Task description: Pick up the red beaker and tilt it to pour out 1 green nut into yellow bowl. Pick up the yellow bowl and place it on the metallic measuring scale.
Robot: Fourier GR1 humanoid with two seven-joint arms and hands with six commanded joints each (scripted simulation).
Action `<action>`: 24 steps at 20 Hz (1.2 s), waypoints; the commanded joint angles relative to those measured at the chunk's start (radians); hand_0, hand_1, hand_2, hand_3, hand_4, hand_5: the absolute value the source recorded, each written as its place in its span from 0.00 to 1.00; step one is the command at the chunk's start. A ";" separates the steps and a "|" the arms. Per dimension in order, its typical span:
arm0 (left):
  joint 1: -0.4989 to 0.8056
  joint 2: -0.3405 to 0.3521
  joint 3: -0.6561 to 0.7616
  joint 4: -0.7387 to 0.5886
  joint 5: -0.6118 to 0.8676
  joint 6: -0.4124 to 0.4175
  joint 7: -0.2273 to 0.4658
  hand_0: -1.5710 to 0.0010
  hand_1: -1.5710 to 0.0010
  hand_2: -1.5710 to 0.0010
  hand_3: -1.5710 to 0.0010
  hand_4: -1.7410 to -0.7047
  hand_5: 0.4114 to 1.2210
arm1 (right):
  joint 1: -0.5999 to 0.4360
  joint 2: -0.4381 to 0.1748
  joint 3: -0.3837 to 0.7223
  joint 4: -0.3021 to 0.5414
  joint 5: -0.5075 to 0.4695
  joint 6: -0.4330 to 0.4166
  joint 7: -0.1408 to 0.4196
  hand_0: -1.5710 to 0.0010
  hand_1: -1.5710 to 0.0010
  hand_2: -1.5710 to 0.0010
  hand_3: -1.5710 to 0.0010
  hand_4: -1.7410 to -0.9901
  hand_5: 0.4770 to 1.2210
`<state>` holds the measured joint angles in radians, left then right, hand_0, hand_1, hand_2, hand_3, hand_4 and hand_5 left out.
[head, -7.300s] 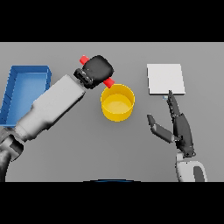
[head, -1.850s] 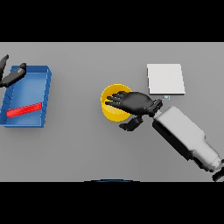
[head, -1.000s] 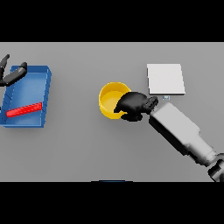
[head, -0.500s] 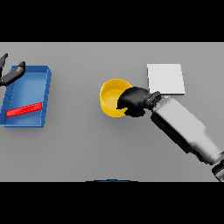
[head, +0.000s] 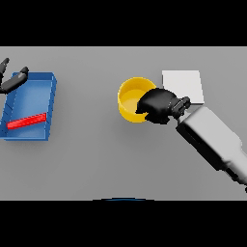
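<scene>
Yellow round bowl (head: pixel 131 98) lifted above the grey bench (head: pixel 106 154), just left of the flat square metallic measuring scale (head: pixel 183 84) and not on it. Gripped at its right rim by the dark right hand (head: pixel 159 105), fingers curled over the edge. Red beaker (head: pixel 26 121) lying on its side inside the blue rectangular tray (head: pixel 50 103) at far left. Left hand (head: pixel 10 81) at the tray's upper left corner, fingers spread, holding nothing. No legible writing or labels anywhere.

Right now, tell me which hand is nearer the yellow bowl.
Right. The right hand is curled over the yellow bowl at its right rim; the left hand is far off, by the blue tray.
</scene>
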<state>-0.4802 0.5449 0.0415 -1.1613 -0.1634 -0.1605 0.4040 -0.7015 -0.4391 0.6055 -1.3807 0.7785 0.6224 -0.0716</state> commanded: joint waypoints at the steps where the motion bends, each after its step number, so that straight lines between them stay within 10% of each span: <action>1: 0.004 0.000 0.004 -0.004 0.006 0.000 -0.004 1.00 1.00 1.00 1.00 0.91 0.36 | 0.010 -0.013 -0.014 0.000 -0.002 -0.004 0.006 0.03 0.00 0.03 0.25 0.00 1.00; 10: 0.017 -0.002 0.012 -0.067 0.035 -0.006 0.072 1.00 1.00 1.00 1.00 0.87 0.40 | -0.052 -0.106 -0.122 0.148 0.014 -0.143 -0.007 0.00 0.00 0.02 0.27 0.00 1.00; 24: 0.022 -0.008 -0.001 -0.083 0.020 0.005 0.120 1.00 1.00 1.00 1.00 0.85 0.49 | -0.105 -0.078 -0.174 0.550 0.030 -0.329 -0.077 0.00 0.00 0.11 0.15 0.00 1.00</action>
<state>-0.4585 0.5367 0.0402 -1.2439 -0.1436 -0.1555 0.5228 -0.8060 -0.5166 0.4319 -0.8305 0.8082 0.2935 -0.1473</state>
